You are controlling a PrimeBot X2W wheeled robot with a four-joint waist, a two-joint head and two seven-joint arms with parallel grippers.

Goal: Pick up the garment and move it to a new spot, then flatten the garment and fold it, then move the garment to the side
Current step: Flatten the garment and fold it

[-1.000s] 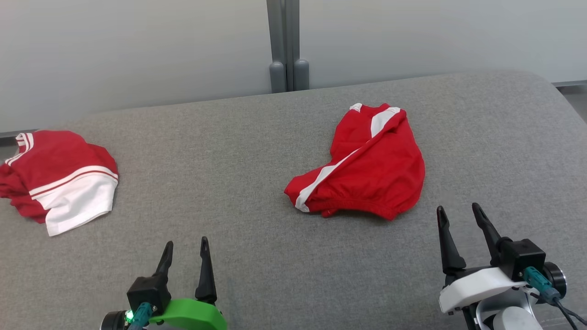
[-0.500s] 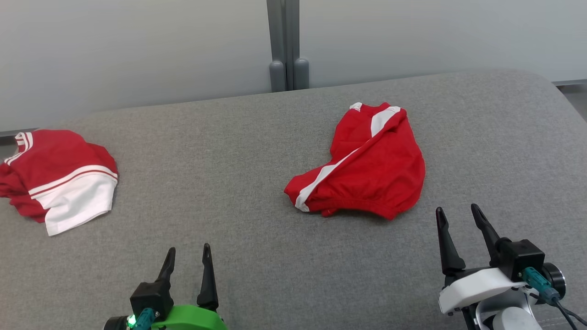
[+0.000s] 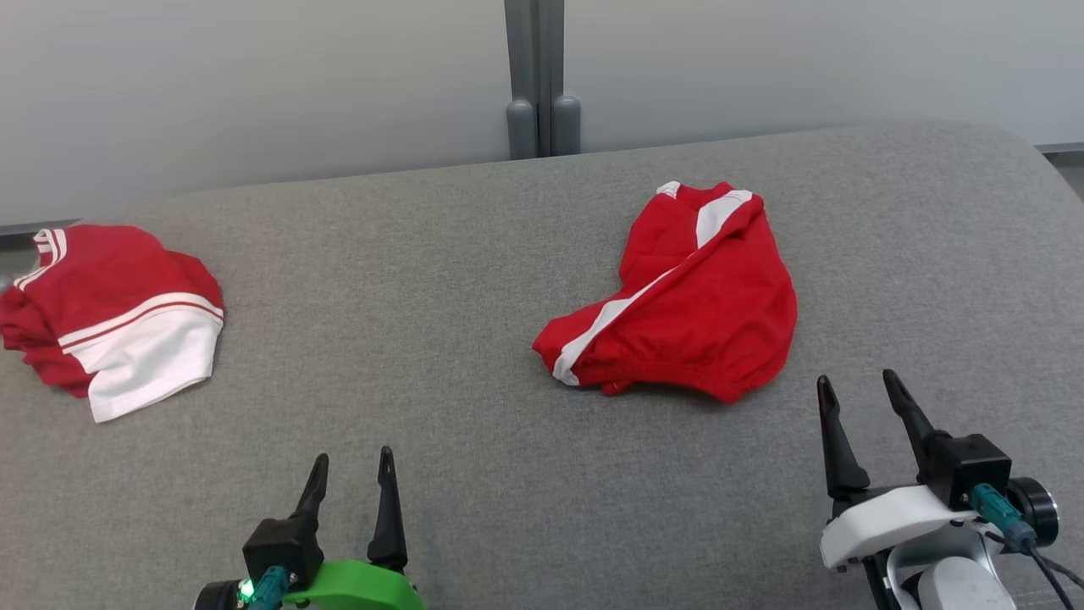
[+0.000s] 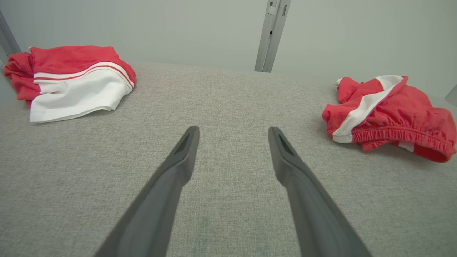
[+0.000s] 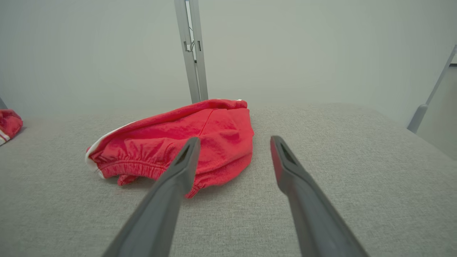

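Nearest, at the lower left of the head view, the left gripper (image 3: 354, 455) sits over the grey desk (image 3: 440, 280), its fingers apart with nothing between them. At the lower right, the right gripper (image 3: 855, 378) is the same: fingers spread, empty, tips pointing up the frame. A narrow strip of desk shows between those tips and the red garment (image 3: 703, 313).

The garment lies right of centre as a crumpled, rounded heap of red fabric. A white stripe runs diagonally from its lower-left end towards its upper edge. Its near edge is a gathered elastic band, puckered along its length in the right wrist view (image 5: 142, 162), with a small red tab sticking out under it.

Open desk stretches across the middle of the frame, from the garment's left end to a red-and-white garment (image 3: 118, 313) at the left edge. This one is red above, with a broad white band below. To the right, plain desk runs to a rounded corner at the upper right.

Farthest, the desk's back edge meets a pale wall (image 3: 254, 85), with a grey post (image 3: 542, 76) at upper centre.
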